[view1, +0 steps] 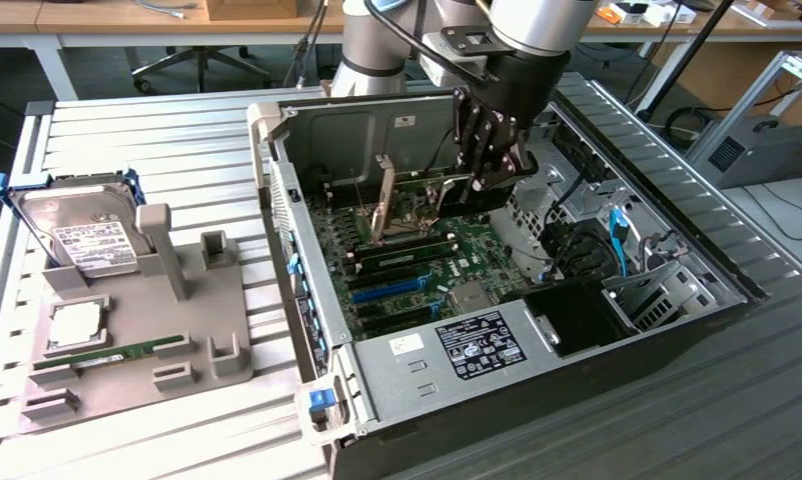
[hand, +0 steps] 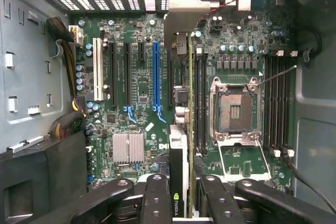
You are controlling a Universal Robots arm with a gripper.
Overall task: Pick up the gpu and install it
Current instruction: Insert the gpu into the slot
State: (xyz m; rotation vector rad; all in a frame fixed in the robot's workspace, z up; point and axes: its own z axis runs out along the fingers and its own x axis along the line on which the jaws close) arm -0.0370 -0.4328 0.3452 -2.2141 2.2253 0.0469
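At the exterior view's left, a silver hard drive (view1: 88, 235) in a blue frame leans on a grey plastic holder (view1: 194, 330). Rightward, inside the open black computer case (view1: 548, 420), the black gripper (view1: 488, 175) clamps the thin green-and-black gpu (hand: 178, 156) card edge-on over the green motherboard (hand: 136, 77).

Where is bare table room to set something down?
Bare table slats: beyond the hard drive toward the far edge, and beside the case on the exterior view's right. Crowded: the fixture and the case interior, where the end effector holds the gpu.
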